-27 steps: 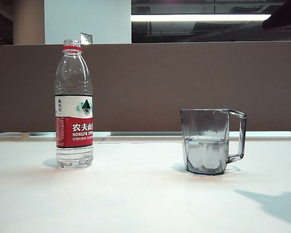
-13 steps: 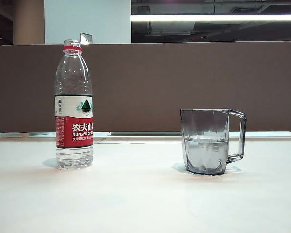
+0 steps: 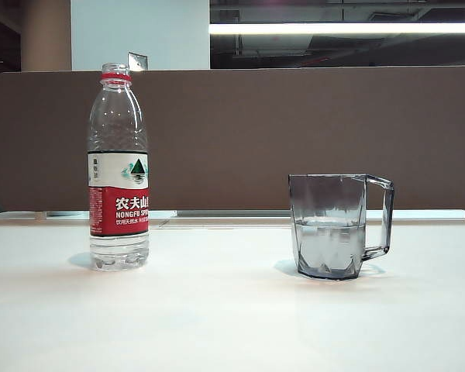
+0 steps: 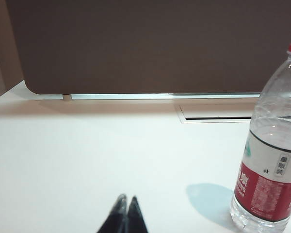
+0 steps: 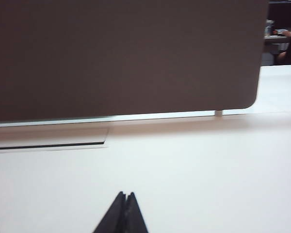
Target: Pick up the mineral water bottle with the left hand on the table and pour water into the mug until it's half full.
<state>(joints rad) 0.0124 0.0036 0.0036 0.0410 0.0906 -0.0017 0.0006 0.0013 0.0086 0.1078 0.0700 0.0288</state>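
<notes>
The left gripper (image 4: 126, 200) has its jaws pressed together into a single black wedge, well above the table (image 4: 87, 160) and holding nothing. The mineral water bottle (image 4: 274, 145) stands upright on the table at about two o'clock from the tips, well apart from them. It is clear ribbed plastic with a red neck ring and a white-and-red label.

The right gripper (image 5: 125, 196) likewise shows jaws shut tip to tip, a dark pointed pair over bare white tabletop, gripping nothing.

In the exterior view neither arm appears. The bottle stands upright at nine o'clock of the frame, its cap off and a little water in its base. The mug (image 3: 337, 225) sits at about four o'clock of centre, well apart from the bottle. It is smoky grey, transparent and faceted, with an angular handle pointing toward three o'clock. Water fills it to roughly half its height.

The table is glossy white and flat, and the bottle and mug cast soft shadows on it. Behind it runs a brown partition panel (image 3: 256, 132) with rounded corners, and a slotted cable cover (image 4: 216, 112) lies flush in the tabletop beside the panel. A long ceiling light (image 3: 318, 28) glows at twelve o'clock.
</notes>
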